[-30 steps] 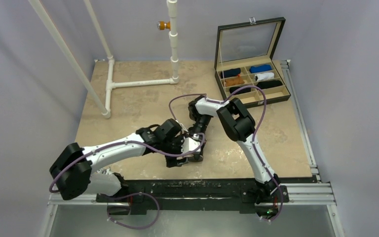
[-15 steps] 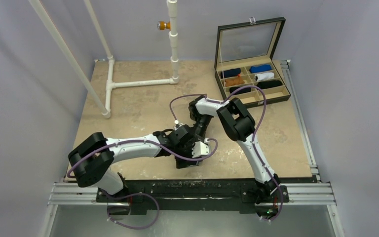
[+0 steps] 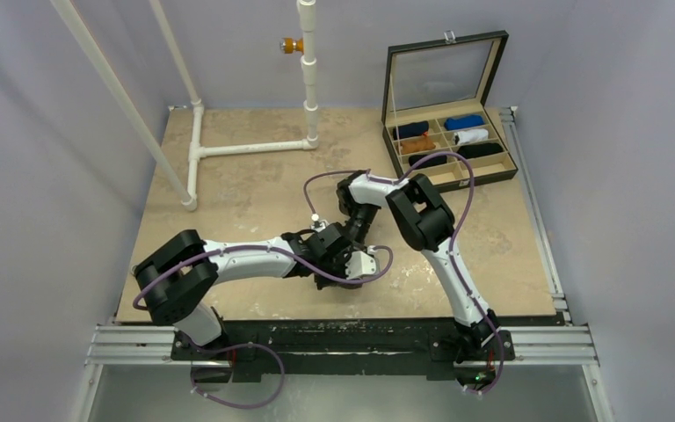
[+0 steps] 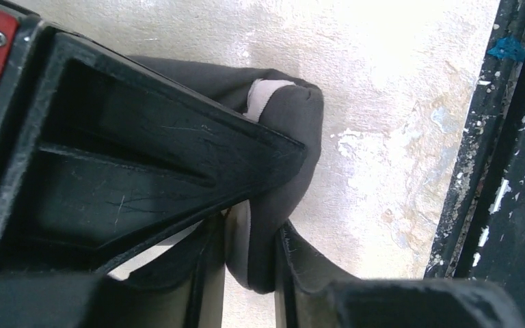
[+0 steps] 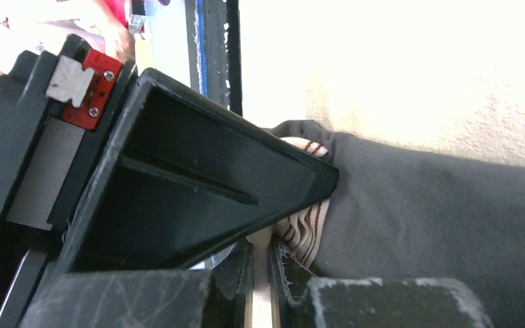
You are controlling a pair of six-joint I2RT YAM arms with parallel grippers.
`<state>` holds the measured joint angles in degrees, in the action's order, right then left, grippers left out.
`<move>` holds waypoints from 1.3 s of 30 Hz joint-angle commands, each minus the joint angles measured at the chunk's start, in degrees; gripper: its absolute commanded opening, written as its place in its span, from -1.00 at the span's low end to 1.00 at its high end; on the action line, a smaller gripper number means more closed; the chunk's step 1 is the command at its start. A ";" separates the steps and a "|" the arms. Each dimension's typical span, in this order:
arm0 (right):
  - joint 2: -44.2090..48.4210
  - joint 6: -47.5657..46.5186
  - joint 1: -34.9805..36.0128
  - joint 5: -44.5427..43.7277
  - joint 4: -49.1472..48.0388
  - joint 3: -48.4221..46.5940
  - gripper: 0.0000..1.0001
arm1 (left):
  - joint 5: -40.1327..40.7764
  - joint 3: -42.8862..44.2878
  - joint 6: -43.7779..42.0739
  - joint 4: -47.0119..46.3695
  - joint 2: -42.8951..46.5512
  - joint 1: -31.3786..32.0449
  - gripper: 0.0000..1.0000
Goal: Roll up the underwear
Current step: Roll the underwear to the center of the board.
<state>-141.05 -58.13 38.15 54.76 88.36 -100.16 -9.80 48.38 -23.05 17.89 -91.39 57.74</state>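
Observation:
The underwear is dark grey-brown fabric with a pale waistband, lying low on the tan table by its near edge. In the left wrist view a fold of it sits pinched between the jaws of my left gripper, which is shut on it. My right gripper is shut on the pale striped waistband edge, and the grey underwear spreads away to the right. From above, the left gripper and right gripper meet tip to tip and hide the garment.
An open compartment box with several rolled garments stands at the back right. A white pipe frame lies at the back left. The black rail of the table's near edge runs just beside the underwear.
My left arm swung right and in toward the right gripper, and its jaws closed on a fold of the underwear. The right arm kept its place and its grip.

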 commanded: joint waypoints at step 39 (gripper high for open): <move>55.37 21.43 -25.60 -10.91 -44.55 35.43 -0.06 | -36.36 23.86 -0.48 22.35 -21.68 -17.84 -1.00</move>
<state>-92.95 -44.69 12.67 48.34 56.05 -68.97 -37.50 67.00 -22.02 30.89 -108.16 43.51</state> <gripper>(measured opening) 0.474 0.160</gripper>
